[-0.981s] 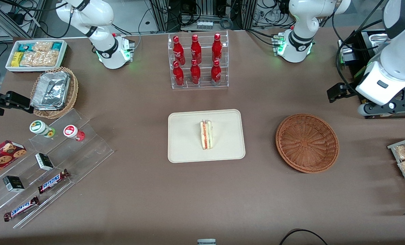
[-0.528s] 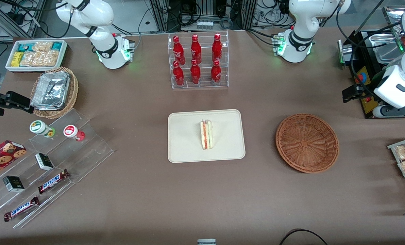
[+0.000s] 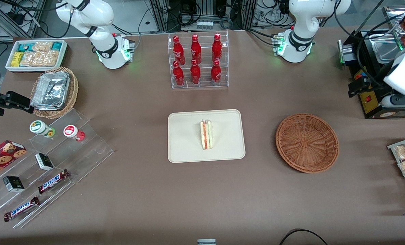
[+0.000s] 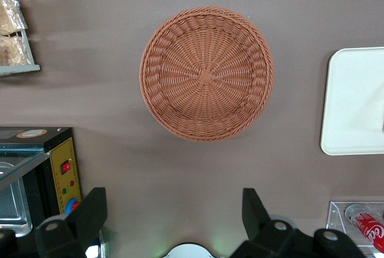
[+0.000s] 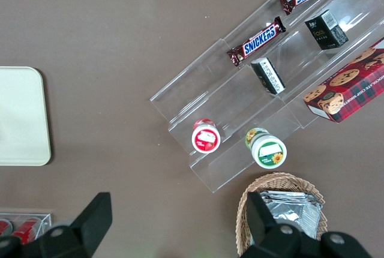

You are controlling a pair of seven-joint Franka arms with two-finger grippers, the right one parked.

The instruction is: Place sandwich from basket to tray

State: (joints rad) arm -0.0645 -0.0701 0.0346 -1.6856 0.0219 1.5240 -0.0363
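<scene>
Left arm's gripper (image 4: 174,222) has withdrawn toward its own end of the table, fingers spread, holding nothing.
Sandwich (image 3: 206,134) on tray (image 3: 185,149), basket (image 3: 307,143) empty; risk: wedge tipping over.

Front view sits high, looking steeply down at the whole table (image 3: 148,197) from across the robots. Left wrist camera hangs well up, facing straight down past the gripper (image 4: 174,213), fingers spread wide, at the basket (image 4: 206,73) and a tray (image 4: 354,108) edge. Right wrist view looks straight down at the parked arm's end, catching the tray's (image 5: 21,117) opposite edge. All three share that tray (image 3: 185,136); front also shares the basket (image 3: 307,143)
</scene>
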